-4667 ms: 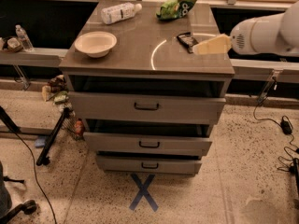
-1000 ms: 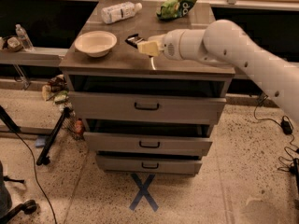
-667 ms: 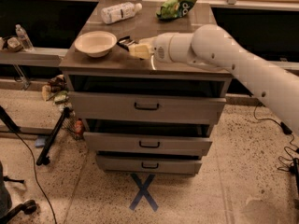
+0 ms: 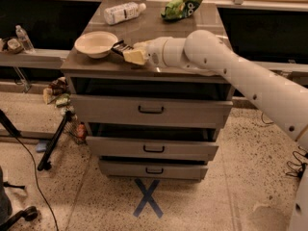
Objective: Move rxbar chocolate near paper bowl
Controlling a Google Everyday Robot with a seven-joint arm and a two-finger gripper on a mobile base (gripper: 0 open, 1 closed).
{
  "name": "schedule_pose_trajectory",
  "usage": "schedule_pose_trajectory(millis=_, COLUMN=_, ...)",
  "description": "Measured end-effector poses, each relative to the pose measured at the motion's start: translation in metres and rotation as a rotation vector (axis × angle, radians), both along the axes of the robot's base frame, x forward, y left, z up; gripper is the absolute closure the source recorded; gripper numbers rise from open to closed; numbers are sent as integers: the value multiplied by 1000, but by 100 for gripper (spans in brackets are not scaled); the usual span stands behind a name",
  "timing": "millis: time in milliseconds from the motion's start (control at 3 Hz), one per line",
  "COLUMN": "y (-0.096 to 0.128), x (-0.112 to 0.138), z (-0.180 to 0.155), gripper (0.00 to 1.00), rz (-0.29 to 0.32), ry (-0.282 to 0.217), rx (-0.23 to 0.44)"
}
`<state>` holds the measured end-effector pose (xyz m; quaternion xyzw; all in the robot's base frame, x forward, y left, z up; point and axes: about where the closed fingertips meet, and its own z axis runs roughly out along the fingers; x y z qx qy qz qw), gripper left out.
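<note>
The paper bowl is a cream-white round bowl on the front left of the cabinet top. The rxbar chocolate, a small black bar with pale marks, sits just right of the bowl's rim, almost touching it. My gripper reaches in from the right on a long white arm. Its yellowish fingers are shut on the bar's right end, low over the cabinet top.
A white plastic bottle lies at the back left and a green snack bag at the back middle. The cabinet's drawers stand slightly open below. A side shelf with a water bottle is on the left.
My gripper has carried the bar from the right side of the cabinet top leftward to the bowl's right rim, and moved a little closer over the last second.
</note>
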<state>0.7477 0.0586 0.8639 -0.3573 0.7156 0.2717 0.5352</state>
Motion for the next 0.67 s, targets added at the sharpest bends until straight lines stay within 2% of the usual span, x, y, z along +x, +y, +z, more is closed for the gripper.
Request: schedule_pose_trajectory(millis=667, y=15, x=9, z=-18, gripper=100, rz=30, ry=-17, rx=-29)
